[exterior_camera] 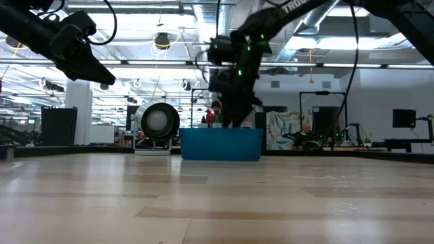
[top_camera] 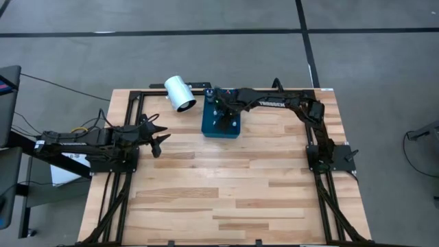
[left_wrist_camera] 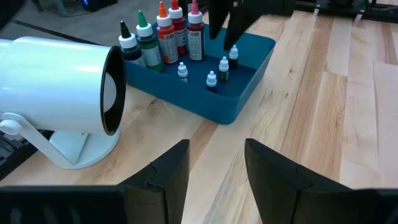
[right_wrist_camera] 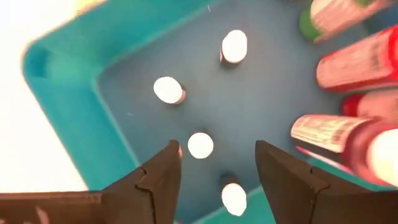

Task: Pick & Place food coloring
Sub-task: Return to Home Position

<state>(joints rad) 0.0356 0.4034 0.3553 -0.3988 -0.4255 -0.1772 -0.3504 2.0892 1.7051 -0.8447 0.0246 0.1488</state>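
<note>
Teal-blue for the tray (right_wrist_camera: pixel 62 106) under the black right gripper (right_wrist_camera: pixel 217 149), with white caps on the small bottles (right_wrist_camera: pixel 200 144) in it and red, green and white-labelled bodies on the tall bottles (right_wrist_camera: pixel 354 62) to one side of its fingers. Ahead of the black left gripper (left_wrist_camera: pixel 217 144), glossy white on the cylinder (left_wrist_camera: pixel 56 87) with a black ring inside its mouth, and black, green, orange and pink tops on the tall bottles farther ahead. Pale wood in a patchwork of lighter and browner planks for the table (left_wrist_camera: pixel 348 124) below both, grey crossed by dark lines for the floor (top_camera: pixel 206 17).
</note>
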